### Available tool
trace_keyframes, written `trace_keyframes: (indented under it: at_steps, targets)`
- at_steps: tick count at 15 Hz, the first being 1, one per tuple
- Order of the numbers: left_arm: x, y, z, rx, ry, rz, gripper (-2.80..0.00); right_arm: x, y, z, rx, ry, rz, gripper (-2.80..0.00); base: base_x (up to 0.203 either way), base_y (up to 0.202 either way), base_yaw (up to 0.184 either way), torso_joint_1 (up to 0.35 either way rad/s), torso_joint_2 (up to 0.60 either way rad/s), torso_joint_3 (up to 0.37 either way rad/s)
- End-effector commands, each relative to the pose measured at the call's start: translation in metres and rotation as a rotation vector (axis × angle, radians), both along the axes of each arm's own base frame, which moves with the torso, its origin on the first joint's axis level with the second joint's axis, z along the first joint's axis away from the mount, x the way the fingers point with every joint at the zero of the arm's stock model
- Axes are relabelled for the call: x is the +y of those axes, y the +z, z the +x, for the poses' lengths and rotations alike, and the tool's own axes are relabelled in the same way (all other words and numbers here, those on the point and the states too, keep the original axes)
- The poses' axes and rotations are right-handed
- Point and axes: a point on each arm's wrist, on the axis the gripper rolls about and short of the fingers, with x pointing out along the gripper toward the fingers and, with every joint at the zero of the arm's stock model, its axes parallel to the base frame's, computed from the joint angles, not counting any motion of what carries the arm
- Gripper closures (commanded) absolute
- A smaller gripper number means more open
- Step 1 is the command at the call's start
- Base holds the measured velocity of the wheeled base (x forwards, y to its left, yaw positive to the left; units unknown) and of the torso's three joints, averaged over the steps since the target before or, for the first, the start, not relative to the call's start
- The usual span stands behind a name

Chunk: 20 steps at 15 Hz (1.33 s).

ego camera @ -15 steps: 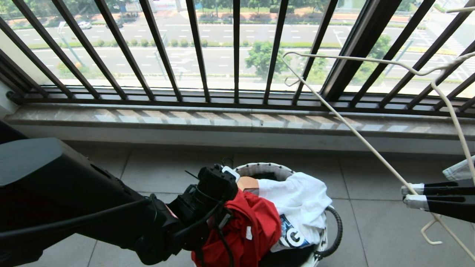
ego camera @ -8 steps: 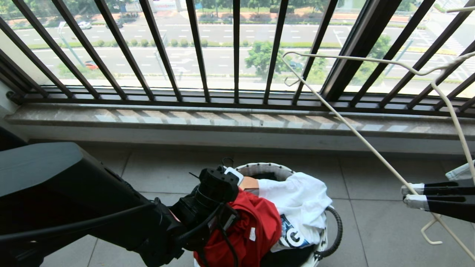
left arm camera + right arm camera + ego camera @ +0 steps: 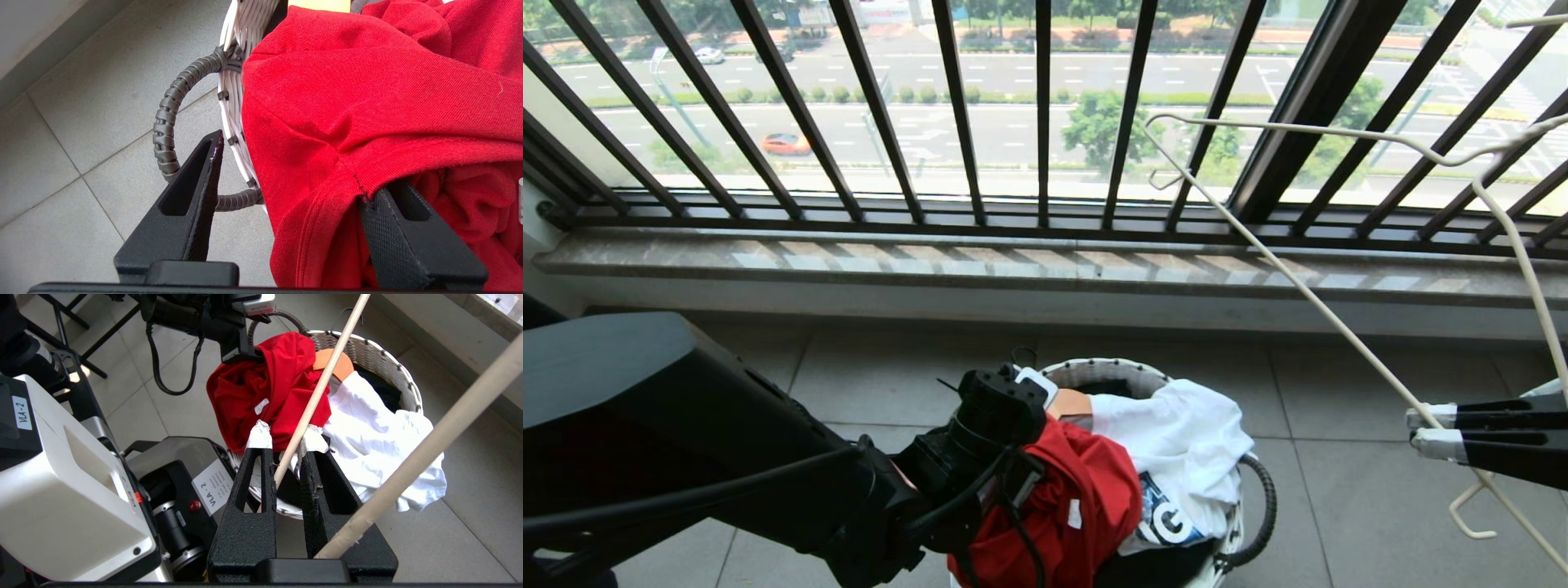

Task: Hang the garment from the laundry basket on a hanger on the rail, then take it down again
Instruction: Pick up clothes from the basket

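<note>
Two hands, but only the left hand [image 3: 286,171] matters: half-open, it straddles the garment's [image 3: 1086,506] hem draped over the laundry basket [image 3: 1094,371] rim at nine o'clock. The right hand [image 3: 286,437] pinches the hanger [image 3: 1307,294].

Grey tiled floor [image 3: 1380,490] (shaded) below a black barred window railing [image 3: 1045,122].

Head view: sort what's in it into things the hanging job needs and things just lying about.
Needed:
- red T-shirt, between the left gripper's jaws
- white woven basket
- white wire hanger, clamped in the right gripper

Lying about:
- white printed garment
- orange item in the basket
- black window railing
</note>
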Motion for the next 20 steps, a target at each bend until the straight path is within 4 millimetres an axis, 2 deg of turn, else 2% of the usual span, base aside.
trace_keyframes:
  at_steps: [1,9,16,20]
  targets:
    - [0.001,0.001,0.0,-0.005,0.004,-0.001,0.0,0.0,0.0,0.0,-0.001,0.006,0.001,0.0,0.0,0.0,0.0,0.0,0.0,0.0]
    - [0.003,0.008,0.003,-0.03,0.015,-0.025,0.0,0.0,0.0,0.0,-0.001,0.004,0.001,0.0,0.0,0.0,0.0,0.0,0.0,0.0]
    - [0.024,0.07,-0.017,-0.123,0.015,-0.126,0.0,-0.001,0.0,0.001,0.005,-0.004,0.004,0.0,0.0,0.0,0.0,0.0,0.0,0.0]
    - [0.026,0.086,-0.02,-0.095,0.005,-0.188,0.0,0.002,-0.004,0.008,0.041,0.02,0.008,0.0,0.0,0.0,0.0,0.0,0.0,0.0]
